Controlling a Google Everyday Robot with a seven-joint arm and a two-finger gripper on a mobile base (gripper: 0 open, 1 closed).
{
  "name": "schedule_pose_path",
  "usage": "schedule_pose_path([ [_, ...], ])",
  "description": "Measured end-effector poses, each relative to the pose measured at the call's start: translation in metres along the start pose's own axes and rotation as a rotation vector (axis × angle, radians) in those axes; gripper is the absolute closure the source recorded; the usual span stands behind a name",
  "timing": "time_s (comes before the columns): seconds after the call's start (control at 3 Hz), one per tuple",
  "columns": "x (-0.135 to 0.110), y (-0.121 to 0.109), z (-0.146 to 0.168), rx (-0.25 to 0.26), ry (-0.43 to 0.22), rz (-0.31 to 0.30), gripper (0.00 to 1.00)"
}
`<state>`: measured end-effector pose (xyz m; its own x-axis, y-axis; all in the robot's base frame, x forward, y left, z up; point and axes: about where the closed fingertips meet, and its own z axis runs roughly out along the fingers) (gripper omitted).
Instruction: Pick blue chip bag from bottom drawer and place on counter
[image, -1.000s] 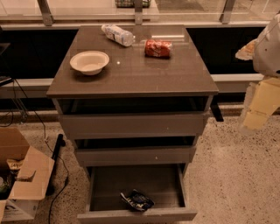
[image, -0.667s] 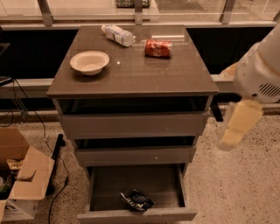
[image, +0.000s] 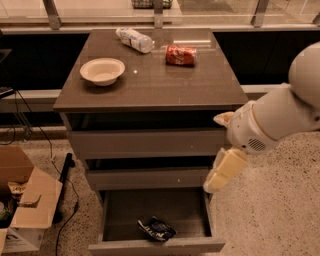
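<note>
Approach phase of the pick. The bottom drawer (image: 150, 207) stands pulled out at 6 o'clock of the view. The blue chip bag (image: 156, 229) lies crumpled on its floor, close behind the drawer front and a little right of centre. The gripper (image: 220, 175) hangs outside the cabinet's right edge, level with the middle drawer, at about 2 o'clock from the bag and well apart from it (it is spread wide open). A good reach would likely carry the gripper toward 8 o'clock, clearing the middle drawer's corner, then descend from above onto the bag's raised folds. The foil will probably slip, so a pinch on a crease should hold better than one on a flat face. On the counter (image: 150, 85), bare surface at 5 o'clock from the bowl (image: 102, 71) suits the placement.
</note>
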<state>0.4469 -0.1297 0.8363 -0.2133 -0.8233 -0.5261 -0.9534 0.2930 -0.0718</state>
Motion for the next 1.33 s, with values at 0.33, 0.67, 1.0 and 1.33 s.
schedule_pose_path([
  [0.33, 0.027, 0.0, 0.055, -0.065, -0.172, 0.117, 0.0],
  [0.67, 0.06, 0.003, 0.118, -0.194, -0.264, 0.25, 0.0],
  [1.0, 0.093, 0.015, 0.174, -0.347, -0.251, 0.35, 0.0],
  [1.33, 0.101, 0.02, 0.189, -0.384, -0.253, 0.373, 0.0],
])
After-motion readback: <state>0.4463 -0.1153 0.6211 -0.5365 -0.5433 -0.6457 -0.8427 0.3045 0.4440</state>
